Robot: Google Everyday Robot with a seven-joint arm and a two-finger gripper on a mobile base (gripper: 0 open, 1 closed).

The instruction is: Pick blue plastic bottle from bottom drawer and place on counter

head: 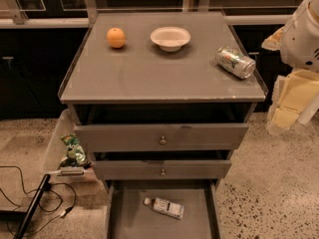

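The blue plastic bottle (164,207), clear with a white cap and a pale label, lies on its side on the floor of the pulled-out bottom drawer (124,218). The counter (159,73) is the grey top of the cabinet above it. My arm comes in at the right edge with a white joint, and the pale yellow gripper (288,106) hangs beside the cabinet's right side, above counter level. It is far above and to the right of the bottle and holds nothing that I can see.
On the counter stand an orange (116,37), a white bowl (170,38) and a dented green-and-silver can (235,62) on its side near the right edge. Two knobbed drawers (162,140) are slightly open. A clear bin with a green bag (74,151) and cables lie at the left.
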